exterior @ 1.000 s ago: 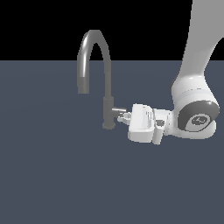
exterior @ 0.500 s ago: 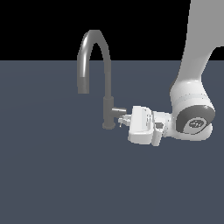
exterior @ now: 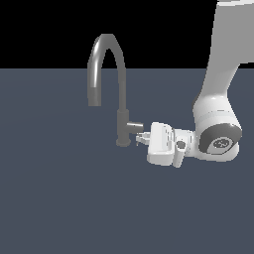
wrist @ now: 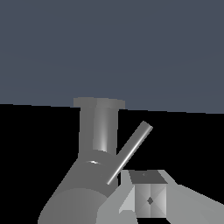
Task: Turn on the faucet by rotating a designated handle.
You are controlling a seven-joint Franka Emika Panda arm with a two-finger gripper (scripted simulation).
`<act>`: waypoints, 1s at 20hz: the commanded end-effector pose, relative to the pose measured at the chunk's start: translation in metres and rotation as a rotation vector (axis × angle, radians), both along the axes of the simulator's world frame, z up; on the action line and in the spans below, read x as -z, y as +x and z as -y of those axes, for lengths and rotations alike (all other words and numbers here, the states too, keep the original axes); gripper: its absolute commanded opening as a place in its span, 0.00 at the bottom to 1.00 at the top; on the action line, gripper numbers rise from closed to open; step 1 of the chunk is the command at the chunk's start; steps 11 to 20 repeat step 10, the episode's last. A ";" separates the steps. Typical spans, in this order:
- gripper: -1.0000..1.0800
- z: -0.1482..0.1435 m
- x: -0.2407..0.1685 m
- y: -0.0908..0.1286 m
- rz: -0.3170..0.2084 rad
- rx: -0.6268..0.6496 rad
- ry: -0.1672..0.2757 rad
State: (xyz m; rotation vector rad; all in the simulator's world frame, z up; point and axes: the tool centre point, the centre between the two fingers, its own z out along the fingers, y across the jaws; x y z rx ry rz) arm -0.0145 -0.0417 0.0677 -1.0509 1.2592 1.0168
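Exterior view shows the white arm point(exterior: 221, 74) entering from the upper right of the frame, descending to a rounded wrist joint at centre right, then turning so the hand lies roughly horizontal and points toward the exterior view's left. The gripper point(exterior: 141, 137) sits at the tip of the handle point(exterior: 134, 127), a short grey cylinder projecting from the lower stem of the faucet point(exterior: 120, 99) toward the exterior view's right. The faucet stands left of centre on the flat dark grey surface point(exterior: 74, 198), its arched spout curving over to the exterior view's left and ending with the outlet facing down. The fingers appear close together beside the handle end, but whether they clamp anything cannot be told from either view. In the wrist view, one light grey fingertip point(wrist: 148, 197) fills the lower part of the frame, just beside the thin lever pin point(wrist: 130, 151), which slants diagonally off the handle body. The second finger is not clearly separable, and the spout is out of frame there.
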 end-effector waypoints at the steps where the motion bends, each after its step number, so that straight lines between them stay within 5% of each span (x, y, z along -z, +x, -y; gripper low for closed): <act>1: 0.00 -0.002 0.016 0.007 -0.015 0.007 -0.008; 20: 0.00 -0.001 0.043 0.017 -0.043 0.012 -0.013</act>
